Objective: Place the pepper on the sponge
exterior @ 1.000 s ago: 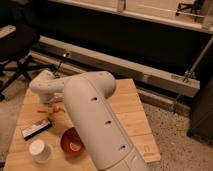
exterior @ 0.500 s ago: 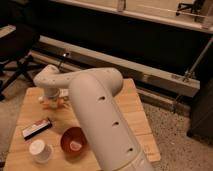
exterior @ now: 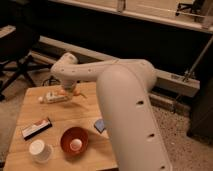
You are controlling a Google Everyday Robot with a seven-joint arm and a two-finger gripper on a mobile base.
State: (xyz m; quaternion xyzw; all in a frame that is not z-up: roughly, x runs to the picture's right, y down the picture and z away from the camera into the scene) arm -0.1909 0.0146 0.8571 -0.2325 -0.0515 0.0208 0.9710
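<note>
The blue-grey sponge [exterior: 100,125] lies on the wooden table [exterior: 60,117], right of the red bowl and against my arm's edge. At the back left of the table my gripper [exterior: 71,92] hangs down from the white wrist, right over a white-and-tan bottle-shaped item [exterior: 52,97]. A small orange-red shape at the gripper looks like the pepper [exterior: 62,92], partly hidden by the gripper. It is held in the gripper, not lying on the table.
A red bowl [exterior: 75,140] with a pale object inside sits near the table's front, with a white cup [exterior: 39,150] to its left. A black-and-white block [exterior: 36,128] lies at the left. My bulky white arm [exterior: 130,110] covers the table's right side. An office chair [exterior: 17,55] stands at the far left.
My arm has swung right and back, uncovering the sponge. The gripper has moved along the back of the table and now hangs over the bottle-shaped item.
</note>
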